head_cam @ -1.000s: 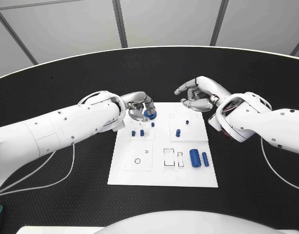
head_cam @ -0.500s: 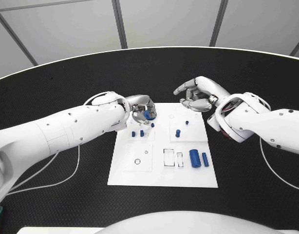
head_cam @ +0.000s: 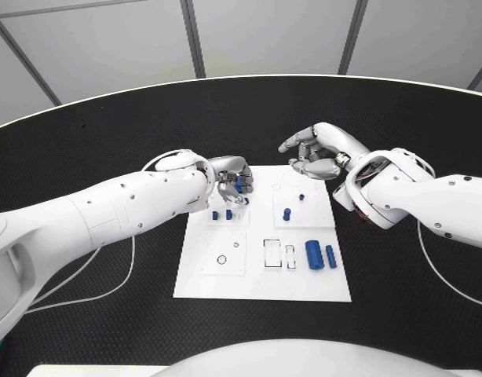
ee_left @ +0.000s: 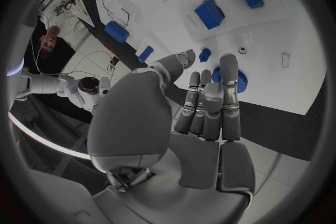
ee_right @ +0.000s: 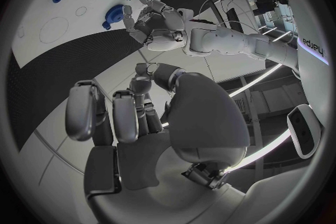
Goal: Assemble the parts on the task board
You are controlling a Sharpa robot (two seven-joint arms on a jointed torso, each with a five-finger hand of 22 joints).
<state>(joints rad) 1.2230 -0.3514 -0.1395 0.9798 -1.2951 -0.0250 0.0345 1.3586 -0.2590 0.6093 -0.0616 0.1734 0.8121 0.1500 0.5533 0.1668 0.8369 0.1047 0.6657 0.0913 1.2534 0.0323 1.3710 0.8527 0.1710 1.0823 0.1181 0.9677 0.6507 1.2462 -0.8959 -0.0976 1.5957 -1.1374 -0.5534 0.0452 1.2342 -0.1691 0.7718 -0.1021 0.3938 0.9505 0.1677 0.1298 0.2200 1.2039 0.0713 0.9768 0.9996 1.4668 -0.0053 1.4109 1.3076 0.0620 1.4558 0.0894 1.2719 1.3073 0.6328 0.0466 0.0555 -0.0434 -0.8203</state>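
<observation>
The white task board (head_cam: 261, 283) lies mid-table. My left hand (head_cam: 231, 176) is over its far left corner, fingers straight and close together, hovering just above a blue gear (ee_left: 236, 82) on the board (ee_left: 280, 28). The fingers hide most of the gear. The right wrist view shows the same hand (ee_right: 159, 21) with the gear (ee_right: 114, 12) at its fingertips. My right hand (head_cam: 319, 151) hovers above the far right corner, fingers loosely curled and apart, holding nothing. Two small blue pegs (head_cam: 222, 214) stand just in front of the left hand.
Two blue cylinders (head_cam: 320, 256) lie side by side at the board's right. Small blue pegs (head_cam: 287, 213) (head_cam: 301, 196) stand right of centre. Rectangular outlines (head_cam: 273, 254) and small rings (head_cam: 223, 258) mark the near part. Black table (head_cam: 82, 141) surrounds the board.
My left hand has shifted slightly right and lowered toward the board, so its fingers now cover most of the blue gear. The right hand has barely moved.
</observation>
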